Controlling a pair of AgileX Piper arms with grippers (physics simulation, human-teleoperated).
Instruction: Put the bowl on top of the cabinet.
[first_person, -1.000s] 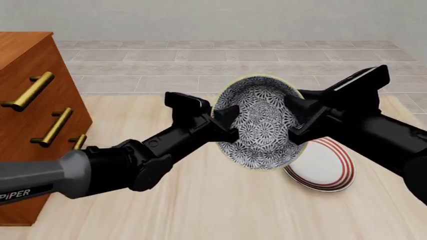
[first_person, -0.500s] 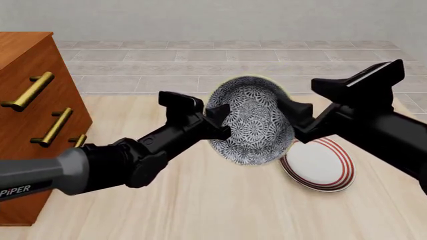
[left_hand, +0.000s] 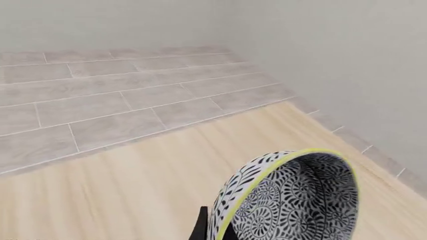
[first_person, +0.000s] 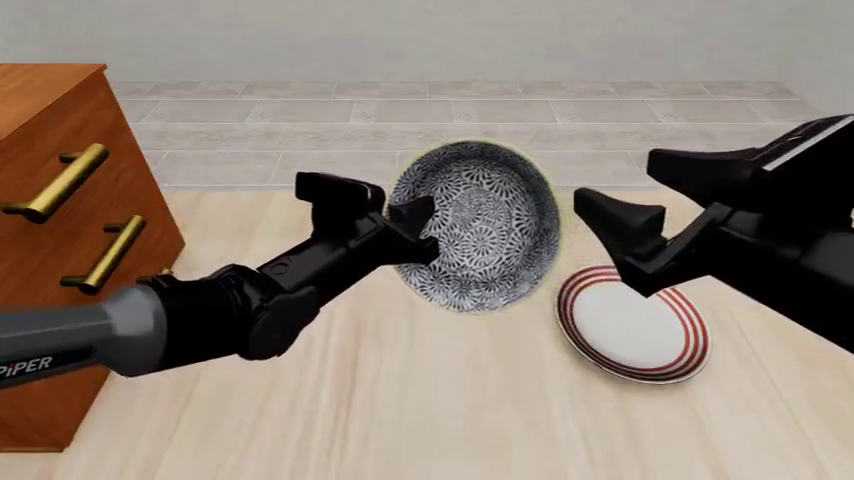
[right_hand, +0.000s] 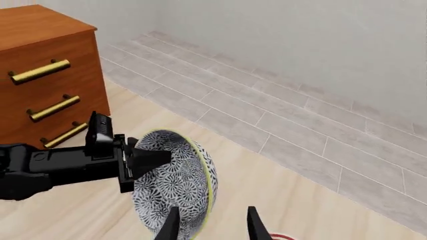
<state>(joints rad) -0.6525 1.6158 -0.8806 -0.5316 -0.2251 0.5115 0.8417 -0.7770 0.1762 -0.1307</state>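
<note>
Left pincer (first_person: 400, 228) clamps bowl (first_person: 481, 228) rim, tilted aloft | right pincer (first_person: 627, 235) agape, apart from bowl

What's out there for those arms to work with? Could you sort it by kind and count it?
Bowls: 1, the deep black-and-white floral ceramic bowl
Plates: 1, the flat white plate with red rings
Cabinets: 1, the reddish-brown wooden drawer cabinet
Total: 3

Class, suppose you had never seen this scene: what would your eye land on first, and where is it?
First, the patterned bowl, tipped on its side in mid-air at the centre, gripped at its rim by the left gripper. The right gripper hangs open just right of it, apart from it. Then the reddish-brown cabinet at far left and the red-ringed plate on the table.
</note>
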